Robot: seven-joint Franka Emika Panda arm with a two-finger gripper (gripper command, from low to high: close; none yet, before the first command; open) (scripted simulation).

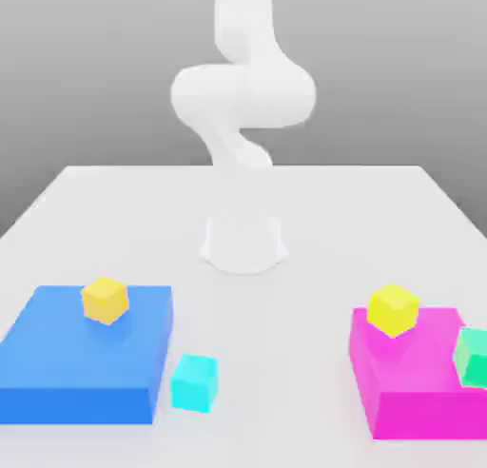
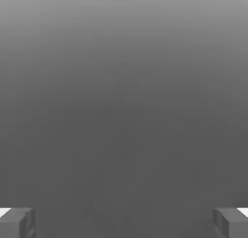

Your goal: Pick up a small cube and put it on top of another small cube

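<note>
Work not yet begun: the small plain cyan cube (image 1: 194,382) sits untouched on the matte white table (image 1: 86,204).

Largest down, I count one white robot arm (image 1: 243,100) rising at twelve o'clock, one flat blue block (image 1: 76,371) at eight, one flat magenta block (image 1: 418,390) at four, two yellow cubes (image 1: 105,300) (image 1: 393,310), one atop each block, one mint-green cube (image 1: 473,357) on the magenta block, and one cyan cube at six, just beside the blue block. The gripper (image 2: 124,223) is spread wide, holding nothing. Grasping, lifting and stacking all remain, I'd judge.

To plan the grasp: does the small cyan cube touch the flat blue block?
Apart. In the exterior view a narrow strip of white table separates the small cyan cube from the flat blue block.
</note>
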